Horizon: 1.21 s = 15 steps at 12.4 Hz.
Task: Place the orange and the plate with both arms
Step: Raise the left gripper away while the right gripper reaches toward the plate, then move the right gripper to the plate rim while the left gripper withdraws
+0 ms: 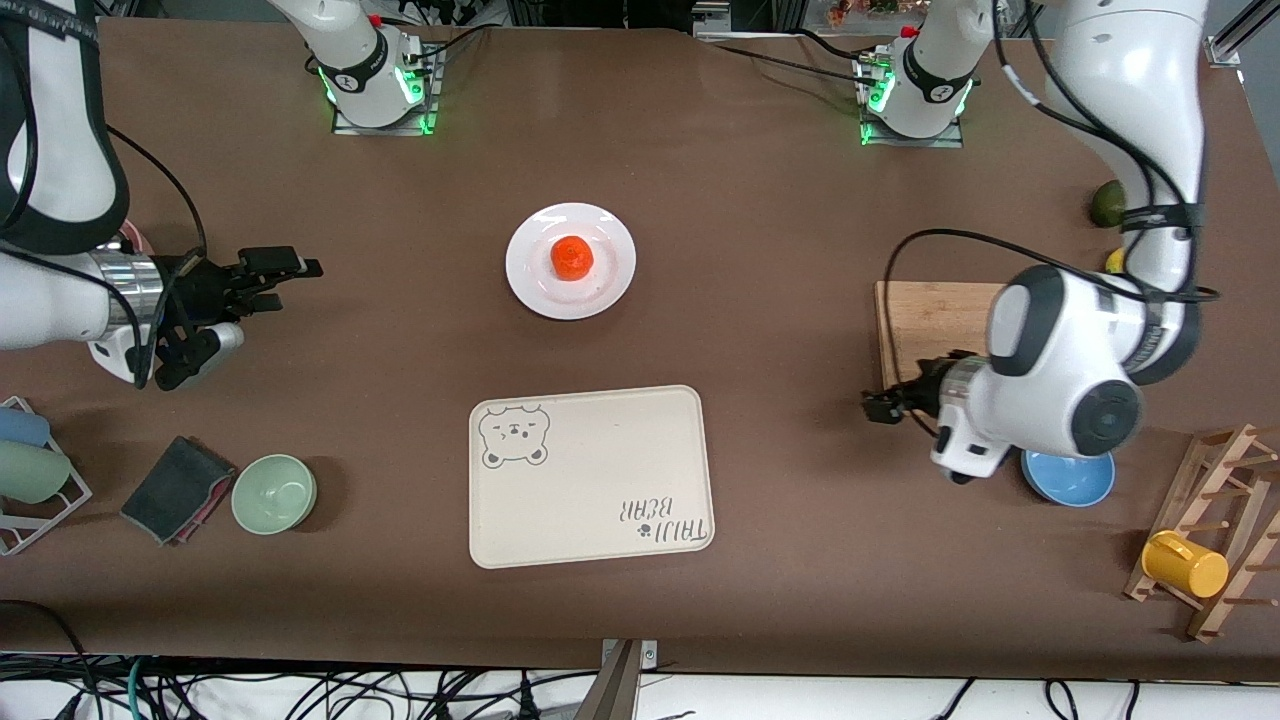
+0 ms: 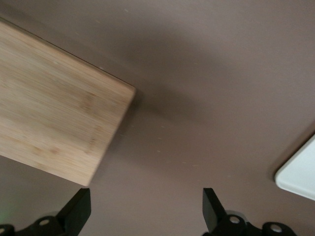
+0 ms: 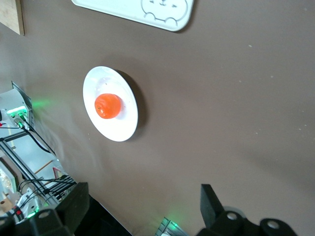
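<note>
1. The brown surface (image 1: 760, 300) carries everything, with the two arm bases along its edge farthest from the front camera.
2. The cream bear-print tray (image 1: 590, 478) lies flat in the middle, nearer to the front camera than the plate; its corner (image 2: 301, 173) shows in the left wrist view.
3. The bamboo board (image 1: 930, 325) lies toward the left arm's end of the surface.
4. The plate (image 1: 570, 260) sits flat on the surface, well apart from the tray and from both end effectors.
5. The left end effector (image 1: 880, 405) hangs over bare surface just beside the board's corner (image 2: 54, 118), its fingers (image 2: 78, 211) spread apart and holding nothing.
6. The right end effector (image 1: 295, 272) hangs over bare surface toward the right arm's end, pointing toward the plate (image 3: 110, 104), fingers (image 3: 209, 201) apart and empty.
7. A green bowl (image 1: 274, 492) and a blue bowl (image 1: 1068, 478) stand near opposite ends.
8. The orange (image 1: 572, 257) rests in the middle of the plate, touched by neither end effector (image 3: 107, 105).
</note>
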Available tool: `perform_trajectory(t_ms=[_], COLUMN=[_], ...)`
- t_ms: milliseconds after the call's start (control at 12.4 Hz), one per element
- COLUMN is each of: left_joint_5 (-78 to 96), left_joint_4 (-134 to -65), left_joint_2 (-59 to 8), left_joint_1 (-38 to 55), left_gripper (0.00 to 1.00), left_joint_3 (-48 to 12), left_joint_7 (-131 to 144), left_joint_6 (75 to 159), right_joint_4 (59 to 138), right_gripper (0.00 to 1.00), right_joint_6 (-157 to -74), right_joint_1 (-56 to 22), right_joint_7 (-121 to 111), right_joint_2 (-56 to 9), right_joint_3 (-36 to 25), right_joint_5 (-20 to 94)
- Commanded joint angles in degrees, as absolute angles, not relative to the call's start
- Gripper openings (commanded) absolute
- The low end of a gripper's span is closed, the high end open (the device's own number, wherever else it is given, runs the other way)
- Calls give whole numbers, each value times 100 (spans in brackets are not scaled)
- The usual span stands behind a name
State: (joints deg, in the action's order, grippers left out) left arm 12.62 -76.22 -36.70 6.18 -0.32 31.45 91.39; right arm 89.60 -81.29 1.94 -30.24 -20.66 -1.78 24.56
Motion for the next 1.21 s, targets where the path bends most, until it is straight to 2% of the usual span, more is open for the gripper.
perform_trajectory(t_ms=[0,161,321,482,643,964,1125], left_joint_5=[801,782,782,451,203,185,45], left_joint_4=[-7831,-7831,-7831,-7875,-7901,-8339,-8315], left_joint_2=[-3323,-3051,-2726,-2549,-2505,-2163,-2153], left_joint_1=[326,-7,-192,-255,-272,-281,-255], left_gripper=[100,100,100,100,100,100,100], left_joint_3=[-132,-141,-132,-141,-167,-149,-141], left_joint_7=[2210,1419,697,396,352,352,395], left_joint_6=[8852,8588,8482,8534,8709,9332,9378], right_joint_4=[8956,9235,9867,10273,10388,11230,11626], right_gripper=[100,100,100,100,100,100,100], right_joint_6=[-7989,-7972,-8129,-8532,-8770,-10157,-10650], right_joint_1=[544,668,694,633,344,9,-9], right_joint_7=[-3848,-3841,-3841,-3841,-3902,-4568,-4956], right_joint_2=[-2259,-2329,-2347,-2399,-2740,-2804,-2795], right_joint_3=[-167,-167,-167,-106,-79,271,482], right_joint_5=[2698,3405,4408,4788,5219,5895,6186])
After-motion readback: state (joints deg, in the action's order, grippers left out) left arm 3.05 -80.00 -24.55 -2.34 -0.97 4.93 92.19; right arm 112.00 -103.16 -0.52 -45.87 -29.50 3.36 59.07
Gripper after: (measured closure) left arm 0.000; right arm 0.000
